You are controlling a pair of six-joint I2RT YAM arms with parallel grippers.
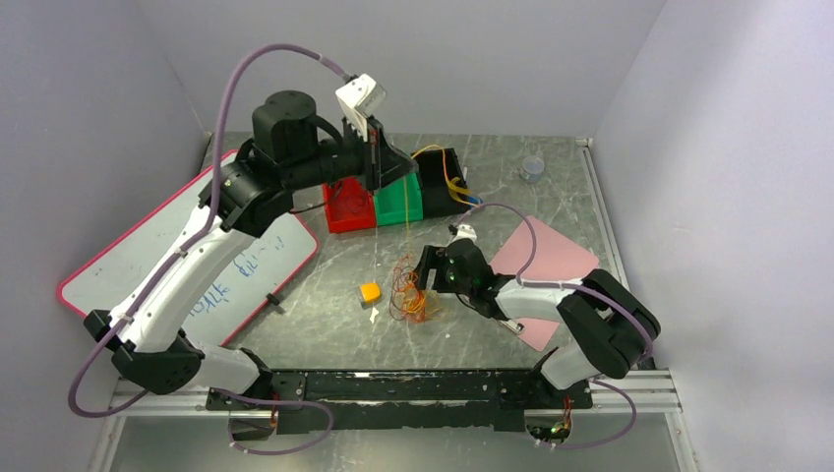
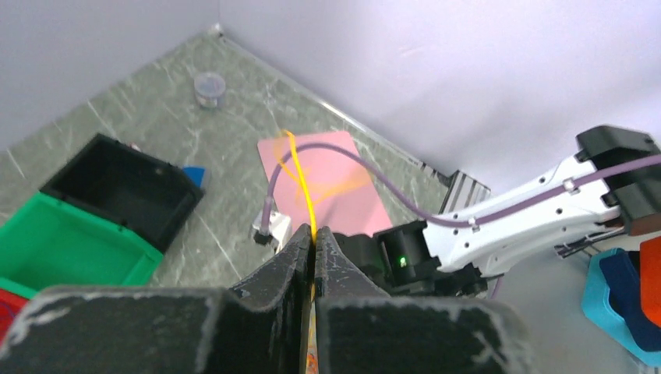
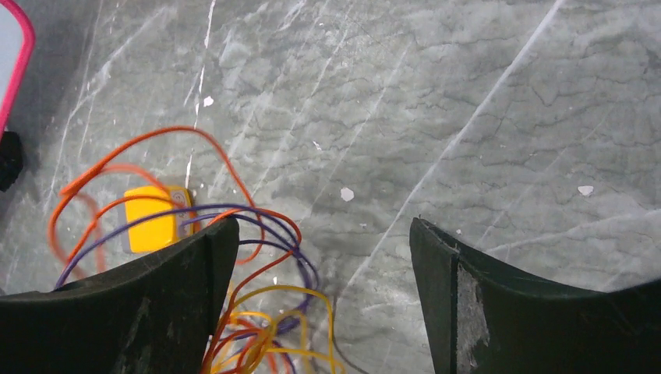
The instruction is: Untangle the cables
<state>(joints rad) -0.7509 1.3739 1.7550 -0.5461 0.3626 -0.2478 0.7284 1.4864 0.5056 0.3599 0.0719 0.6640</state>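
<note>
The cables point(image 1: 411, 293) lie as a small tangle of orange, yellow, red and purple loops on the table's middle. My left gripper point(image 1: 398, 169) is raised high above it, shut on one yellow cable point(image 2: 301, 175). That strand passes between the closed fingers point(image 2: 314, 234) and hangs down to the tangle. My right gripper point(image 1: 425, 280) sits low at the tangle's right side. Its jaws stand open point(image 3: 323, 226), the left finger point(image 3: 156, 296) over the loops point(image 3: 269, 312), with nothing gripped.
A yellow block point(image 1: 369, 292) lies just left of the tangle. Red, green point(image 1: 397, 200) and black bins stand at the back. A whiteboard point(image 1: 187, 265) lies on the left, a pink sheet point(image 1: 551, 261) on the right, and a small cup point(image 1: 532, 168) at the far right.
</note>
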